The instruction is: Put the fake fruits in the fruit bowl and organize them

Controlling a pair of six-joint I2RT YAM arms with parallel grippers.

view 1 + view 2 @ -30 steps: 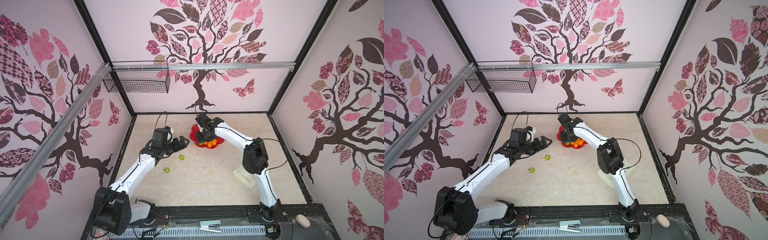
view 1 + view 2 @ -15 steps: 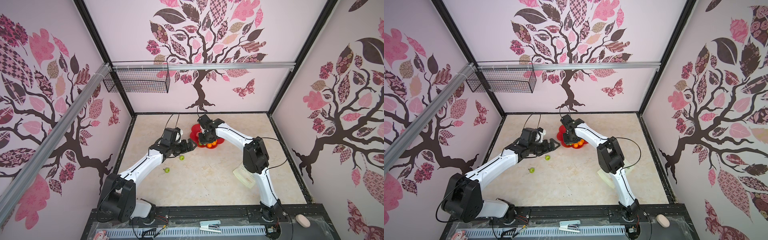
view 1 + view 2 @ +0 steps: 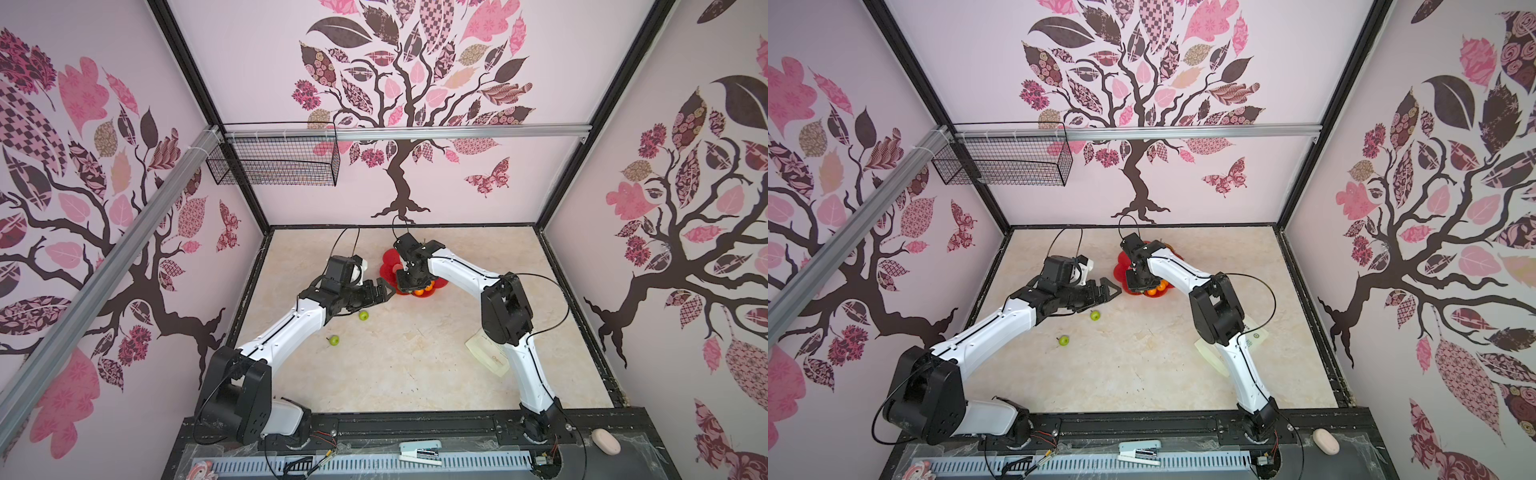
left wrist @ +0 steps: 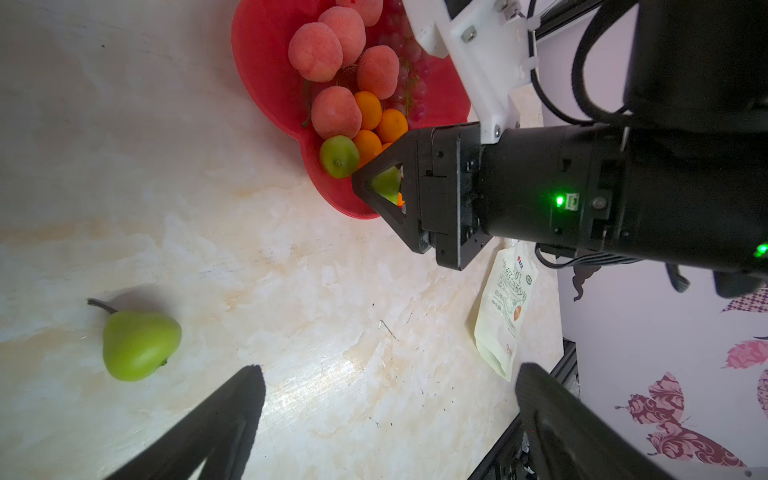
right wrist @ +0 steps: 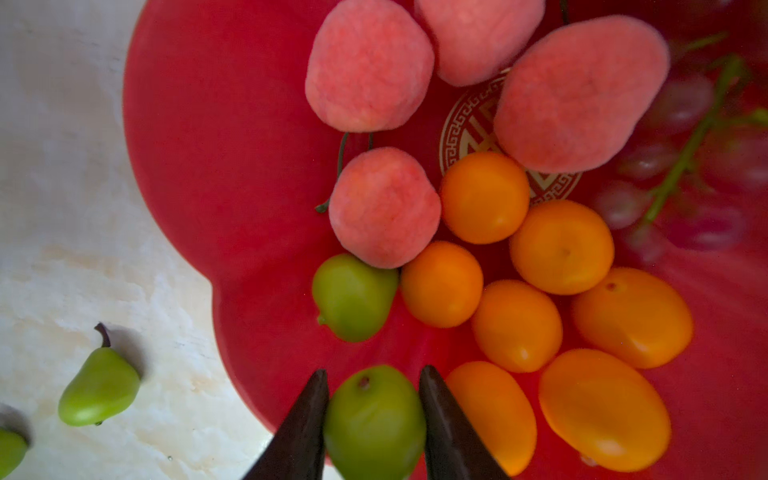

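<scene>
The bowl [image 5: 199, 166], at the far middle of the table [image 3: 415, 365], holds peaches [image 5: 370, 66], oranges [image 5: 484, 197], grapes [image 5: 681, 104] and a green fruit [image 5: 353, 297]. Over its edge the right gripper [image 5: 374, 370] pinches another, the held fruit [image 5: 374, 428] — placing is in hand. Next, probably: lower it beside its twin and let go. The left gripper [image 4: 390, 368], wide and empty, hovers by one pear [image 4: 139, 345] — a second pear [image 3: 333, 340] lies farther out.

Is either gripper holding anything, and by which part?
Right gripper holds a green fruit by its sides, between the jaws; left gripper holds nothing.
</scene>
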